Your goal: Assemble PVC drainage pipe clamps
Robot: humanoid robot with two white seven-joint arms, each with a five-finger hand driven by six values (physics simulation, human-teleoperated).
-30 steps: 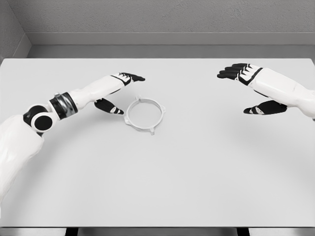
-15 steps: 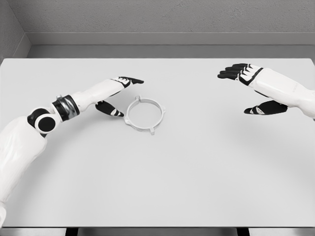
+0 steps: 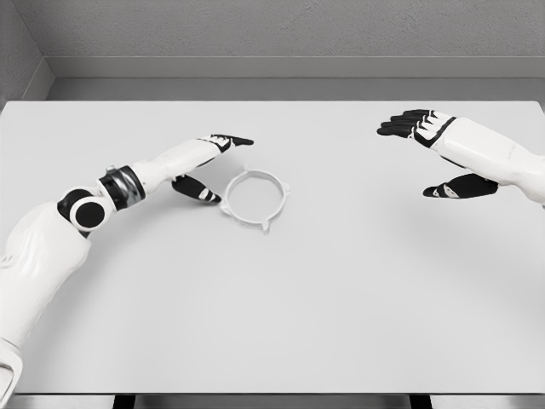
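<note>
Head view: matte white table (image 3: 272, 324), flat and rectangular, fills most of the picture; grey textured wall behind its far edge. One pipe clamp ring (image 3: 255, 197) lies flat on the surface, left of centre and nearer the far edge than the near one. Ring is thin, pale grey-white, smooth plastic look, circular with small tabs projecting from its outer rim; interior is hollow, table shows through.

Left hand (image 3: 209, 162), glossy white shell with black fingers, sits just beside the ring on its left. Fingers extended and spread from the thumb, which points down toward the ring's left rim; nothing grasped. Contact between thumb and rim cannot be resolved.

Right hand (image 3: 434, 153) hovers well apart, near the far right corner, fingers extended, thumb separated below, holding nothing.
</note>
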